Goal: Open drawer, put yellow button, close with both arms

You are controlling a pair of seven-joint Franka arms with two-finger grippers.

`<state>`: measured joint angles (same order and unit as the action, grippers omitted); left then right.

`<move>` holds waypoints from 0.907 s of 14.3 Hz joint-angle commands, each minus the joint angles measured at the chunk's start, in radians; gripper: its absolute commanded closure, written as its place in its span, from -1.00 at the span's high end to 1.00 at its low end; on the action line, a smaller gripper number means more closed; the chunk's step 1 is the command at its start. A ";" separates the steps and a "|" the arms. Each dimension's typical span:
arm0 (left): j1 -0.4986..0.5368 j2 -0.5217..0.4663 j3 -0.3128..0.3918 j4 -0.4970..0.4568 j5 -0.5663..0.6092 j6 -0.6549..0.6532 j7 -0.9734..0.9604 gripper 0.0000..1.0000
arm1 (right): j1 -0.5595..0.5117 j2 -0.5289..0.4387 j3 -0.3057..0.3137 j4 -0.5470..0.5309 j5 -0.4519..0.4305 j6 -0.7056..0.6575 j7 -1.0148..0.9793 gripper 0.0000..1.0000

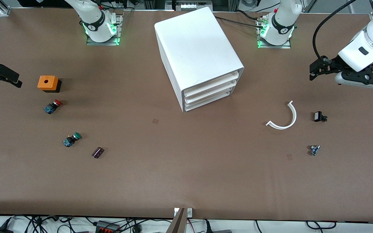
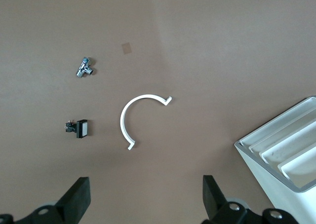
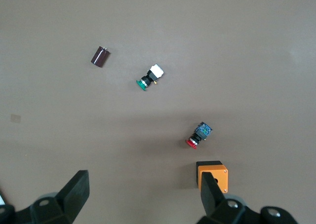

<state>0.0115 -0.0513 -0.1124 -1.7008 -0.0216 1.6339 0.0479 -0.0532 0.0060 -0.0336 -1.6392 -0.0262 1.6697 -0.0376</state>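
The white cabinet [image 1: 199, 55] stands mid-table, and its topmost drawer [image 1: 212, 84] is pushed in flush, like the two below it. Part of the cabinet also shows in the left wrist view [image 2: 264, 177]. The yellow button shows in the front and right wrist views. My left gripper [image 1: 312, 72] hangs open and empty over the table at the left arm's end [image 2: 145, 197]. My right gripper [image 1: 15, 80] hangs open and empty at the right arm's end [image 3: 144, 192], beside the yellow button [image 1: 48, 83].
A red-capped button [image 1: 52, 106], a green-capped button [image 1: 71, 139] and a dark cylinder [image 1: 97, 152] lie toward the right arm's end. A white curved piece [image 1: 285, 118], a small black part [image 1: 319, 116] and a small metal part [image 1: 314, 149] lie toward the left arm's end.
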 commanded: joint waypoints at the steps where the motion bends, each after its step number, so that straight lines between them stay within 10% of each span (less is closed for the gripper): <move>1: 0.004 -0.007 -0.001 0.009 -0.009 -0.016 -0.003 1.00 | -0.008 -0.001 0.011 -0.001 -0.009 -0.004 -0.001 1.00; 13: 0.007 -0.007 0.000 0.009 -0.012 -0.017 0.006 1.00 | -0.010 -0.004 0.012 -0.004 -0.012 -0.019 -0.015 1.00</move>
<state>0.0135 -0.0513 -0.1120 -1.7008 -0.0216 1.6332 0.0479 -0.0526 0.0080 -0.0327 -1.6408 -0.0262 1.6584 -0.0377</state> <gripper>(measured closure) 0.000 0.000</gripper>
